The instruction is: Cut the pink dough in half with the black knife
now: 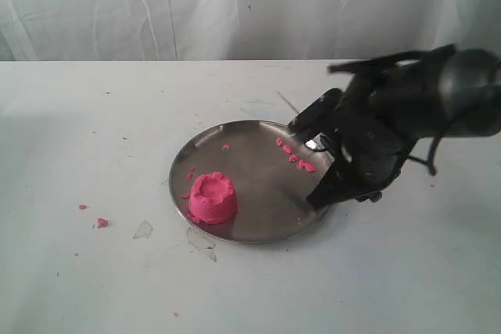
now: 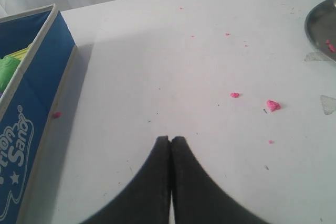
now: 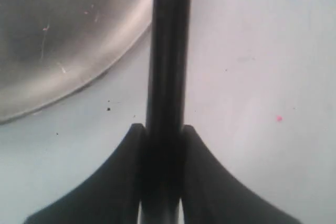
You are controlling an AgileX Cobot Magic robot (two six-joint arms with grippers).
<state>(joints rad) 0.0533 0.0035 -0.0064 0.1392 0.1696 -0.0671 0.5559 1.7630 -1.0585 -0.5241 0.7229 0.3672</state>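
The white bench (image 1: pixel 94 271) filled most of the scene, with a pale curtain (image 1: pixel 156 5) hanging behind it. On the bench sat a round steel plate (image 1: pixel 258 142), and at its right rim the right arm (image 1: pixel 438 95) leaned in, blurred in the exterior view. A blue fabric box (image 2: pixel 31 103) with white lettering stood at one side of the left wrist view, something green showing inside it. The right pincer (image 3: pixel 164 140) was clenched on the black knife (image 3: pixel 168 51), whose slim dark length ran straight out between the two fingers (image 3: pixel 118 182) and passed over the plate's edge and the bench beside it; in the exterior view the knife could not be told apart from the dark arm. The left pincer (image 2: pixel 170 145) hung above bare bench with its fingertips pressed together on nothing, well apart from the plate. The pink dough (image 1: pixel 212 197) stood whole at the front left of the plate, a round mound with a dented top, well clear of the right pincer. A line of small pink crumbs (image 1: pixel 296 158) lay on the plate near the arm, and a few more crumbs (image 1: pixel 102 223) were scattered on the bench to the left, beside some clear flat scraps (image 1: pixel 143 230).
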